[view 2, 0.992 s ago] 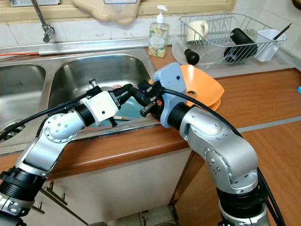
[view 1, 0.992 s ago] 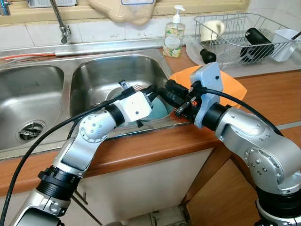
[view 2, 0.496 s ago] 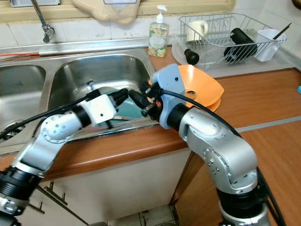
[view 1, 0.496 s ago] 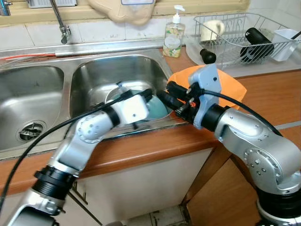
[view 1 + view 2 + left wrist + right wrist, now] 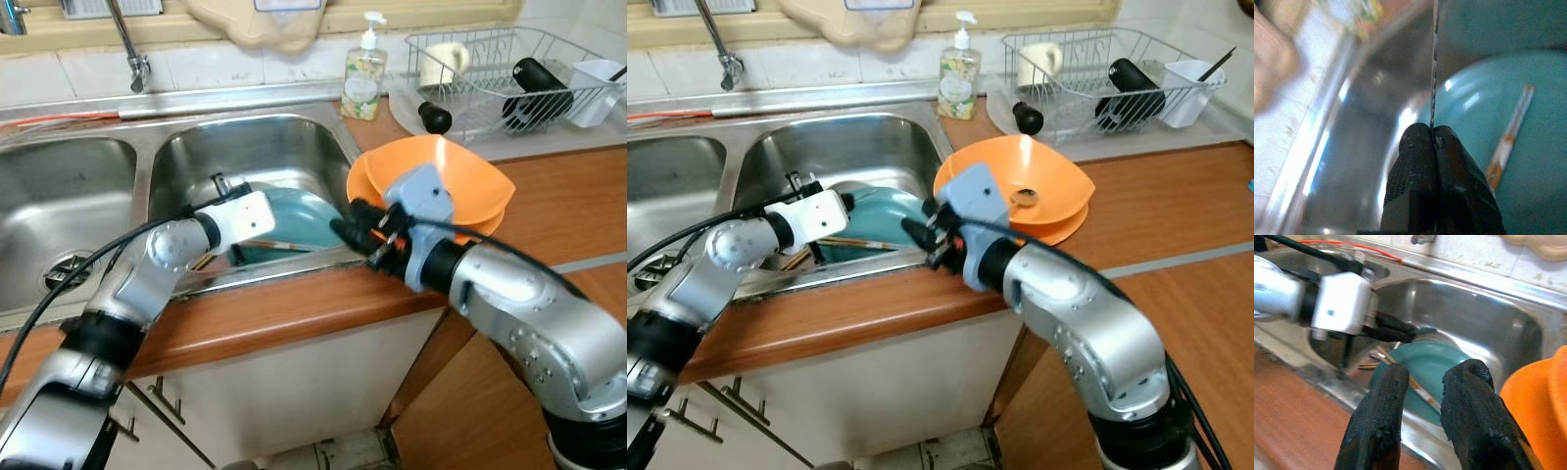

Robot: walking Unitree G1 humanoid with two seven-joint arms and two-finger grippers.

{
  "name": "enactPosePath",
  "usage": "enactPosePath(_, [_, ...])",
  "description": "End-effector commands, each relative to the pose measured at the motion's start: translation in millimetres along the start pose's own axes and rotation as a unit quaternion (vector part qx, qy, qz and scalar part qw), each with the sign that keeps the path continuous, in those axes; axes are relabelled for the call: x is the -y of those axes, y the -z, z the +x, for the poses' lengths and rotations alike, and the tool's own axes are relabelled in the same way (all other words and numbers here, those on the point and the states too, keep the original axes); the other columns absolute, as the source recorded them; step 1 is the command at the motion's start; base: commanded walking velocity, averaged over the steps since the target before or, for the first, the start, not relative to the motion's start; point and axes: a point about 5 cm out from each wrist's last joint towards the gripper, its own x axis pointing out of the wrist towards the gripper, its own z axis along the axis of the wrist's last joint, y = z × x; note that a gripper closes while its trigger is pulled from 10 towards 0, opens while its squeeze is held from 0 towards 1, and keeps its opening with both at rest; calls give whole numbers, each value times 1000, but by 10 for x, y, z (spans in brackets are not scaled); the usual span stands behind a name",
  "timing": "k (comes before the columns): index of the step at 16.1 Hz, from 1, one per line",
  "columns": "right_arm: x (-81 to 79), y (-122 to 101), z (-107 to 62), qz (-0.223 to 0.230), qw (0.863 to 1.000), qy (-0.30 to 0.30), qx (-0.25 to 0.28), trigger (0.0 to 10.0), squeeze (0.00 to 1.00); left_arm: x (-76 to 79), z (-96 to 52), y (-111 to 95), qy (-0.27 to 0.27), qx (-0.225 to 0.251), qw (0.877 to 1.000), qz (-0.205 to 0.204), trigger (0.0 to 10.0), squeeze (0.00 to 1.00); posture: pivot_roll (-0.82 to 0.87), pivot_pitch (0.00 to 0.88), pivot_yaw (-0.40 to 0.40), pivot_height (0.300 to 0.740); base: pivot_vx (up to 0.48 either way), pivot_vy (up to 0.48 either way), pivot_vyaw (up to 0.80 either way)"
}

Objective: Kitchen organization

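- The left gripper (image 5: pixel 1434 134) reached into the right basin of the steel sink (image 5: pixel 245 137), at about 9 o'clock from the teal plate (image 5: pixel 294 217).
- Its fingers (image 5: pixel 1415 161) were pressed together on a thin dark stick-like object, which ran away from the fingertips in the left wrist view.
- The teal plate lay tilted in the basin, toward its 4 o'clock corner, with its near edge close under the sink's front lip.
- A chopstick (image 5: pixel 1509 139) with a pale shaft and orange marks rested across the plate's face.
- More utensils (image 5: pixel 801 257) lay in the basin at about 8 o'clock from the plate; what they were could not be told.
- The right gripper (image 5: pixel 1422 382) hovered at the sink's front edge, at about 4 o'clock from the plate, pointing toward it.
- Its two fingers (image 5: pixel 1382 401) stood a narrow gap apart and held nothing.
- Orange bowls (image 5: pixel 460 171) sat stacked on the wooden counter (image 5: pixel 568 206), at 3 o'clock from the basin and just behind the right wrist.
- A soap bottle (image 5: pixel 362 73) stood at 11 o'clock from the bowls, against the tiled wall.
- A wire dish rack (image 5: pixel 490 69) at about 2 o'clock held a cup (image 5: pixel 443 61), a black bottle (image 5: pixel 537 83) and a white tub (image 5: pixel 598 83).
- The tap (image 5: pixel 127 44) rose at 11 o'clock from the right basin.
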Motion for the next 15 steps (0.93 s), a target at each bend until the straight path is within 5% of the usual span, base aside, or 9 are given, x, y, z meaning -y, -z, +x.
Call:
enactPosePath(1, [-19,-11,-11,-8,1000,-2,-2,10000,0,34,86,51,18,-26,999,0,10000,0,-46,0,44,740,0,0,0])
enactPosePath(4, [-15,-14,-11,-9,1000,8,1,10000,0,42,167,157,28,-66,997,-10,10000,0,-54,0,51,740,0,0,0])
enactPosePath(5, [-8,-22,-18,-8,1000,13,4,10000,0,19,177,172,32,-73,997,-13,10000,1000,-55,0,53,740,0,0,0])
enactPosePath(13, [58,-131,-39,-6,998,50,48,10000,0,-22,210,223,48,-83,995,-27,10000,1000,-55,0,53,740,0,0,0])
enactPosePath(14, [121,-243,-67,1,993,79,93,10000,1000,-87,195,188,11,-56,997,-51,10000,1000,-56,0,53,740,0,0,0])
enactPosePath(15, [153,-276,-86,1,990,93,107,10000,1000,-123,183,170,-9,-41,997,-69,10000,1000,-59,0,49,740,0,0,0])
